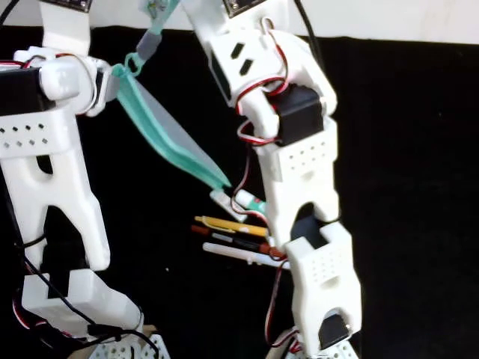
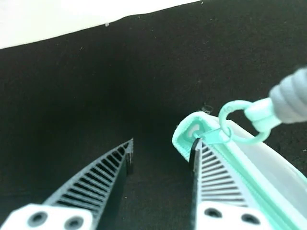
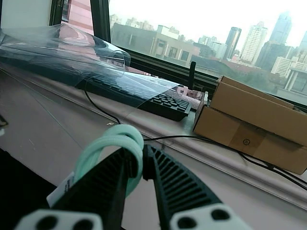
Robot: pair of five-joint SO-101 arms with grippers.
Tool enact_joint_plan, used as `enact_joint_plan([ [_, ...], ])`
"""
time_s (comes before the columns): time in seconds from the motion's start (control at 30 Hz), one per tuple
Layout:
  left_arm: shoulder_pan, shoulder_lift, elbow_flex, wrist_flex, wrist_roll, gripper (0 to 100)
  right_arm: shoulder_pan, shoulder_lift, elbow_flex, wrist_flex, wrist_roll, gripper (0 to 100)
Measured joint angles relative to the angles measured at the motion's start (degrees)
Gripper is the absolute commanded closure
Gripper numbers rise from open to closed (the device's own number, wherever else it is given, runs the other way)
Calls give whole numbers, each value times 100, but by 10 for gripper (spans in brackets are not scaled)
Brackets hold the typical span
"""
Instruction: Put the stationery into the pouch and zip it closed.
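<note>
The pouch (image 1: 168, 142), translucent with mint edging, hangs tilted above the black table, its lower corner over the pens. Its mint wrist strap (image 1: 153, 34) runs up from the zip ring (image 2: 237, 120). My right gripper (image 3: 139, 155) is shut on the strap's looped cord (image 3: 112, 143), held high. My left gripper (image 2: 161, 152) is open; one of its fingers (image 2: 196, 158) touches the pouch's upper corner (image 2: 192, 132), whose tip reaches in between the jaws. The stationery lies on the table: a yellow pen (image 1: 232, 224), a dark pen (image 1: 232, 239), a white pen (image 1: 239, 254) and a white-and-green marker (image 1: 243, 200).
My right arm (image 1: 299, 172) stands over the pens' right ends and hides them. My left arm (image 1: 52, 164) is at the table's left side. Past the table are a sill, a covered keyboard (image 3: 144, 93) and cardboard boxes (image 3: 254, 120).
</note>
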Motion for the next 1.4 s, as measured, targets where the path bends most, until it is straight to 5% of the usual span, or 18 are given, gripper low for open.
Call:
enact_joint_plan([
  [0.17, 9, 176, -26, 0, -246, 997, 18, 0, 0, 0, 0, 992],
  [0.53, -79, 255, 0, 0, -308, 994, 290, 44, 0, 193, 0, 992],
  [0.93, -580, 281, -308, -114, 1257, 994, 888, 18, -422, 2145, 0, 992],
  [1.4, -554, 264, -563, 88, 1398, 994, 1969, -387, -422, 2453, -202, 992],
])
